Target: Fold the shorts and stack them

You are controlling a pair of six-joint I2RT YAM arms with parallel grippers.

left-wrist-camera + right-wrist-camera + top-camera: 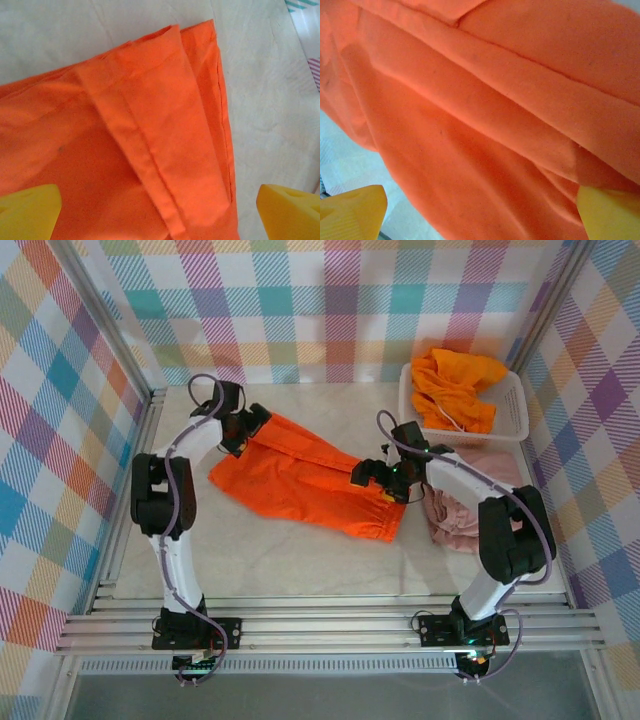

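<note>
- Top external view: the spread orange shorts [300, 475] lay flat on the table [300, 565], between the two arms.
  - The left gripper [250, 430] stood at the far-left corner of the cloth. The right gripper [368, 476] stood at its near-right end.
  - The pink shorts [462, 508] lay just right of that gripper. An orange heap [455, 385] sat in the basket [512, 412].
  - Risk: uneven grips at the two ends would probably skew the fold line.
- Left wrist view: the left gripper [160, 215] had its jaws wide apart, with nothing clamped.
  - A hemmed leg corner of the spread orange shorts [165, 135] lay beneath and ahead of the jaws, with a narrow flap doubled over it.
  - Risk: closing here could catch the flap alone, and the lower layers would then slide off during the lift.
- Right wrist view: the right gripper [480, 215] was likewise spread, holding nothing.
  - Orange cloth ran in stacked ridges close between and ahead of the fingers [355, 212]. Contact could not be judged at this range.
  - Risk: pinching one ridge would separate the layers and drag the garment toward the pink shorts.
</note>
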